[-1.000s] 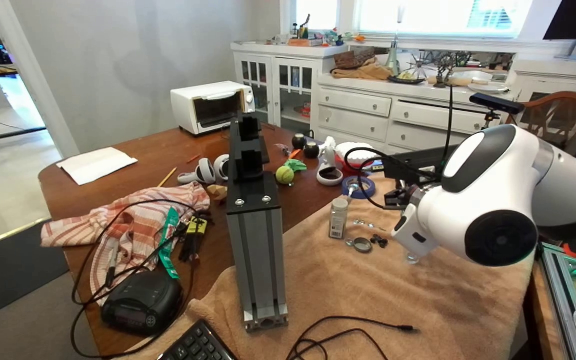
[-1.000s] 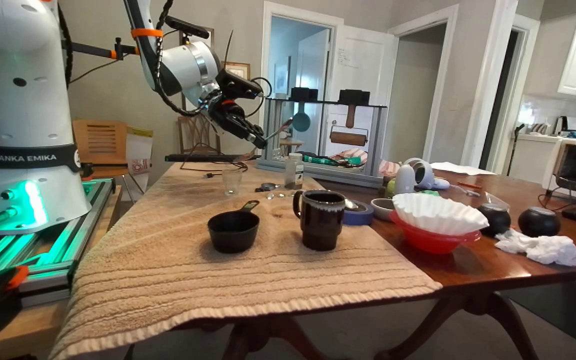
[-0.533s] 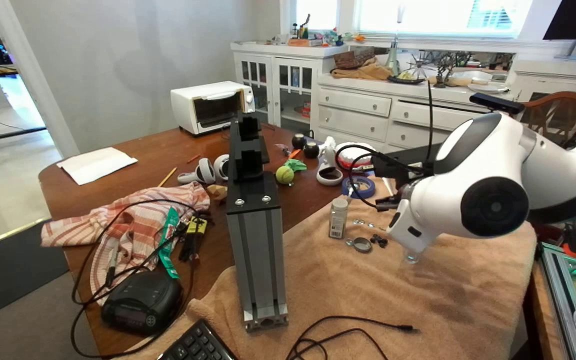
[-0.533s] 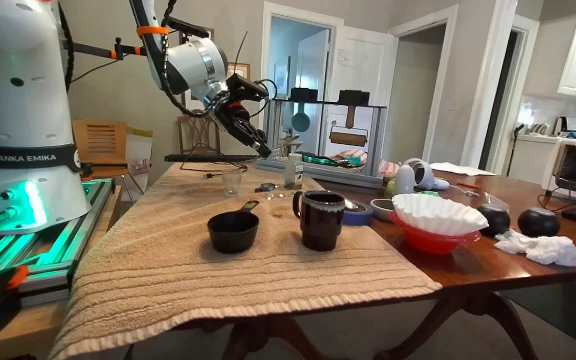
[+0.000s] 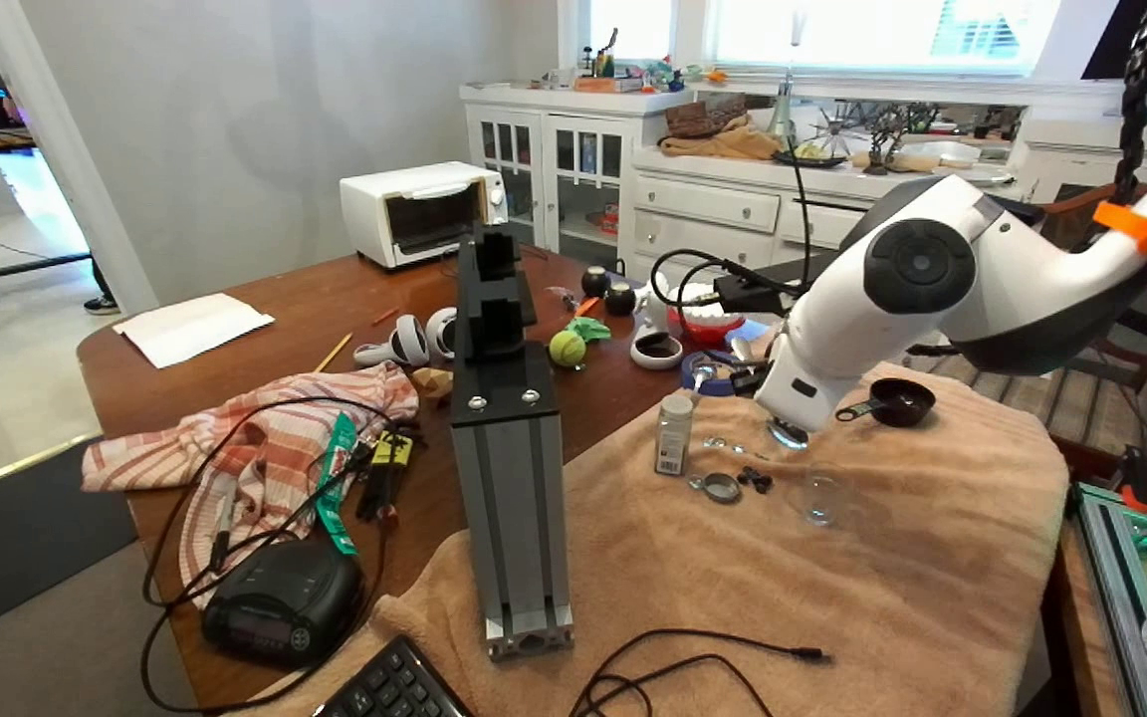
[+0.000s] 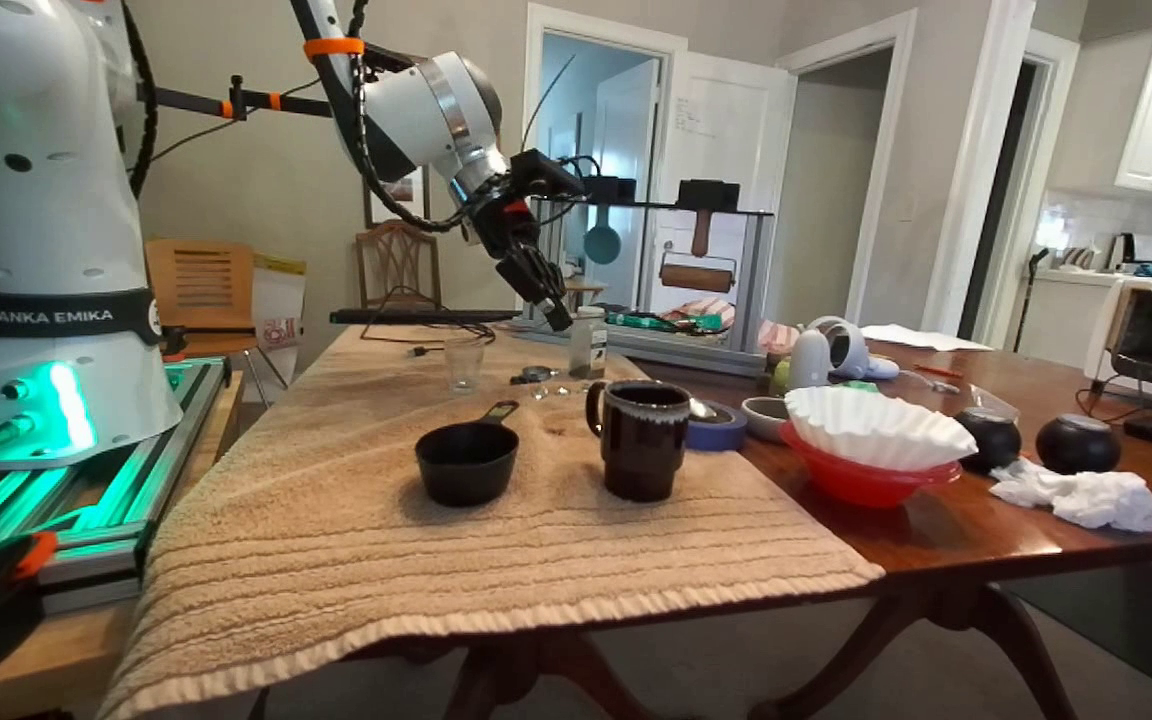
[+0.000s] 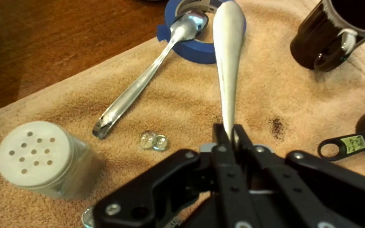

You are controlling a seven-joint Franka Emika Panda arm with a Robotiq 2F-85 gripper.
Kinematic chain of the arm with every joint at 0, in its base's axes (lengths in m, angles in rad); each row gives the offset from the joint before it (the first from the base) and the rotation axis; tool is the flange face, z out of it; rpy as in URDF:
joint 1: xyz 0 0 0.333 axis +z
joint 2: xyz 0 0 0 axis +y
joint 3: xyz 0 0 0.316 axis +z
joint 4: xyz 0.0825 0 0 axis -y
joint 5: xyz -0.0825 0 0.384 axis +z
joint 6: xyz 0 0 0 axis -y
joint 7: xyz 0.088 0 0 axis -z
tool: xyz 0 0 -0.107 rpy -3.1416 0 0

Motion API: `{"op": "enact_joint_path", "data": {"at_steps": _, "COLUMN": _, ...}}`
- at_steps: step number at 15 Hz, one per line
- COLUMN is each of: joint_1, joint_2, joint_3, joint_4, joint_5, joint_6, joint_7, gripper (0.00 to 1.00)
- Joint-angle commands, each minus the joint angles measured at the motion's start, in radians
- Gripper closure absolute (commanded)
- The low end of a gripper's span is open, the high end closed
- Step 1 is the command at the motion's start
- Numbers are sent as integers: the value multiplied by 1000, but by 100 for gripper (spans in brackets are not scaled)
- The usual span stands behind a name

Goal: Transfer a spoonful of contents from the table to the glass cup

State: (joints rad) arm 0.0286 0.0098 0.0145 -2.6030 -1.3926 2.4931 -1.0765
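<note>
One wooden surface [image 5: 320, 309], part-covered by a tan towel [image 6: 386, 560], carries the task's things. Near the perforated-top shaker [image 7: 49, 160], the end effector [image 7: 231, 133] has come down toward the towel, clamped on the handle of what looks like a metal spoon [image 7: 229, 63]; this reads as lining up to scoop, the transfer not yet made. The spoon's bowl shows only as a shiny oval, so any load cannot be told. Well apart from the shaker stand a brown mug [image 6: 644, 445], dark inside, contents unclear, and a black measuring cup [image 6: 466, 465], likewise unreadable. What fills the shaker is hard to tell. Near it, on the robot's side, the glass cup [image 5: 820, 498] is now unscreened in an exterior view and looks empty. Dark grounds [image 7: 277, 127] spot the towel between shaker and measuring cup, perhaps the contents meant.
</note>
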Motion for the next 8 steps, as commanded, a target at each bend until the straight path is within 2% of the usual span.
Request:
{"op": "enact_joint_path", "data": {"at_steps": 1, "joint_1": -45, "joint_2": 46, "joint_3": -35, "joint_4": 20, "joint_5": 94, "joint_6": 99, "joint_7": -168, "gripper": 98}}
{"op": "enact_joint_path", "data": {"at_steps": 3, "joint_1": -59, "joint_2": 66, "joint_3": -44, "joint_4": 24, "joint_5": 126, "joint_6": 117, "joint_7": -221, "gripper": 98}}
{"op": "enact_joint_path", "data": {"at_steps": 8, "joint_1": -79, "joint_2": 130, "joint_3": -44, "joint_4": 40, "joint_5": 121, "joint_6": 194, "joint_7": -272, "gripper": 98}}
